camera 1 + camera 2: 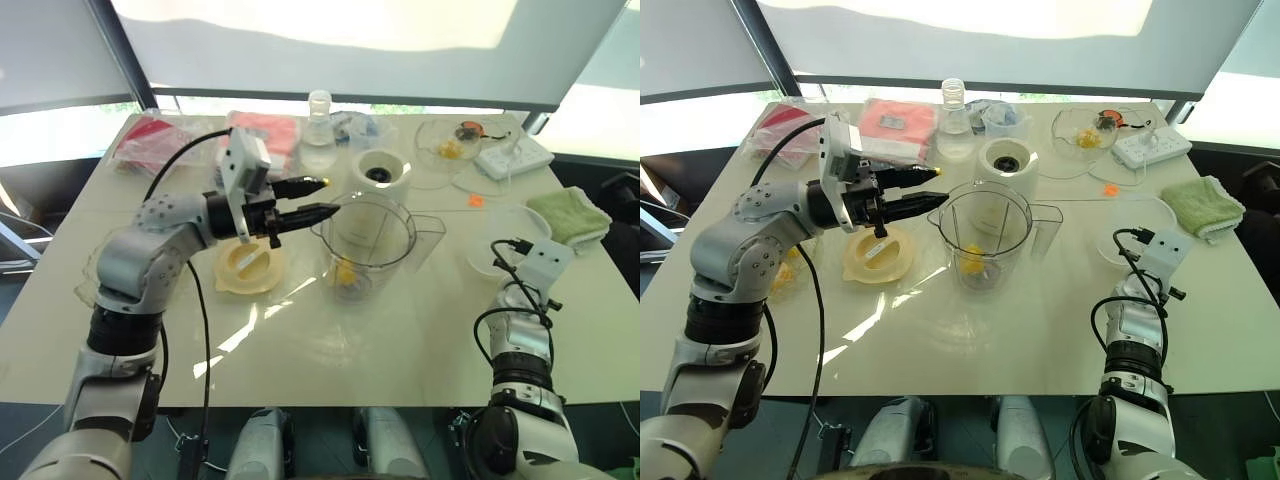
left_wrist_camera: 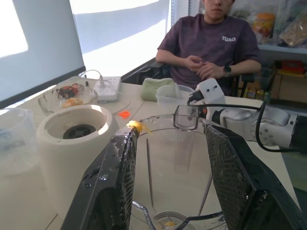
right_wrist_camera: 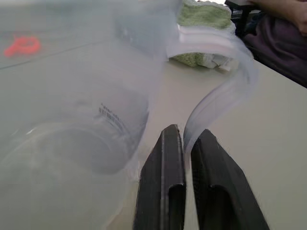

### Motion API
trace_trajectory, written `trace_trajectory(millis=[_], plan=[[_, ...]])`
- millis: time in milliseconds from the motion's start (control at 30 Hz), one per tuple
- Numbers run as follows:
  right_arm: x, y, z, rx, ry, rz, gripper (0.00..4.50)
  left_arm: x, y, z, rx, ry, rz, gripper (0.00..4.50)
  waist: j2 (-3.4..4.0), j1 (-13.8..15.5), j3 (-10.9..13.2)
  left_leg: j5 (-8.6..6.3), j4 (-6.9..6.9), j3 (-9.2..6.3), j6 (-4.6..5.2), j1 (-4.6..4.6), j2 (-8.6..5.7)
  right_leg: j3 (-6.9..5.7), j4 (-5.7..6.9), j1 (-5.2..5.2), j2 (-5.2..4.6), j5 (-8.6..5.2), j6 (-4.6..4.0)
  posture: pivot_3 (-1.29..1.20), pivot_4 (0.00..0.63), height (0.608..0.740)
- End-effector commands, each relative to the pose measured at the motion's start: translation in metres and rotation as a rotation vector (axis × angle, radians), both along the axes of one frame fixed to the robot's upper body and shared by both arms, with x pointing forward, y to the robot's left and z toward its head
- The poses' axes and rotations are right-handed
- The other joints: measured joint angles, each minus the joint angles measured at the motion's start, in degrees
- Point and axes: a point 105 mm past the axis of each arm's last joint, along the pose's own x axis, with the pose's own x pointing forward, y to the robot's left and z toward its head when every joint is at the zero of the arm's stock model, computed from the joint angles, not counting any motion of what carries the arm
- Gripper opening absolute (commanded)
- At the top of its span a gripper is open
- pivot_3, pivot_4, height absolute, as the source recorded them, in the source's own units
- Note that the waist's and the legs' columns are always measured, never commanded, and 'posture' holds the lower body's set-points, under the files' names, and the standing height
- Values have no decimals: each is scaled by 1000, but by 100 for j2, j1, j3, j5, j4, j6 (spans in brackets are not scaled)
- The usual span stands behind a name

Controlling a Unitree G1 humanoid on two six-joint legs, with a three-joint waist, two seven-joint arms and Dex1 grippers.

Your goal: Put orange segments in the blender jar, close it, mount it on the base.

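Left pincer (image 1: 328,197) is wide open and holds nothing. It lies level, with its tips right at the rim of the jar (image 1: 370,240). One small orange bit (image 2: 136,126) sticks to the tip of one finger. The jar stands upright in the middle of the desk (image 1: 400,350), and one orange piece (image 1: 345,272) lies at its bottom. A flat cream lid (image 1: 250,267) lies on the desk under that pincer. The base (image 1: 380,175) stands just behind the jar.

Right pincer (image 3: 187,134) is low by the right edge of the desk. Its gap is narrow, and the thin edge of a clear dish (image 3: 218,93) sits in it. I cannot tell if it is pinching the dish. A green cloth (image 3: 204,17) lies behind the dish.
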Motion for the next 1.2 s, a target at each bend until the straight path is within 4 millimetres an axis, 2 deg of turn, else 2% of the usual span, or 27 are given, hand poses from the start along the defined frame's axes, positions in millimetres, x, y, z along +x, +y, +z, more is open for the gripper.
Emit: trace_trajectory(millis=[33, 167, 300, 467, 600, 700, 833, 967, 1067, 1200], plan=[[0, -2, 7, -31, -26, -10, 2385, -2, 1, 8, -8, -40, -10, 2268, 0, 0, 0, 0, 0, 0, 0, 0, 0, 0, 0, 0, 0, 0, 0, 0, 150, 740], [-2, -4, 7, -43, -14, -16, 4473, -1, 1, 7, -6, -39, -11, 2268, -1, -19, 0, 0, 0, 0, 0, 3, 0, 0, -1, 3, 0, 0, -1, 0, 150, 740], [-6, -6, 9, -42, -12, -22, 4473, 0, 0, 6, -6, -38, -15, 2268, -1, -82, 0, 0, 0, -2, 0, 7, 1, 0, -2, 8, 1, -2, -3, 0, 150, 740], [-19, 6, 18, -84, -12, 20, 4473, 2, 1, 4, -10, -39, -12, 2268, -1, -83, 0, -1, -3, -7, 2, 6, 2, -1, -8, 11, 0, -1, 0, 0, 150, 740], [-33, 12, 31, -147, -16, 56, 4473, 3, 2, 3, -11, -35, -5, 2268, 0, -91, 0, -1, -3, -6, 2, 6, 3, -1, -10, 11, 0, -2, -1, 0, 150, 740], [-48, 18, 49, -191, -39, 90, 4473, 8, 7, 5, -14, -42, 15, 2268, -1, -90, 0, -2, -3, -6, 3, 6, 4, -1, -11, 10, 0, -11, -16, 0, 150, 740], [-70, 29, 80, -252, -98, 162, 4473, 17, 22, 20, -47, -54, 59, 2268, -2, -76, 0, -2, -4, -8, 3, 5, 5, -3, -10, 10, 1, -12, -17, 0, 150, 740], [-91, 46, 109, -243, -180, 296, 4473, 26, 46, 33, -11, -76, 102, 2268, -3, -93, 0, -2, -4, -10, 3, 6, 5, -5, -11, 9, 2, -12, -17, 0, 150, 740], [-103, 53, 120, -234, -199, 361, 4473, 34, 61, 30, 66, -88, 133, 2268, -4, -86, 0, -3, -4, -10, 3, 7, 8, -7, -12, 10, 4, -13, -17, 0, 150, 740], [-128, 68, 130, -182, -193, 540, 4473, 56, 87, 15, 201, -62, 234, 2268, -4, 8, 0, -3, -4, -7, 3, 6, 6, -8, -14, 10, 2, -14, -20, 0, 150, 740]])
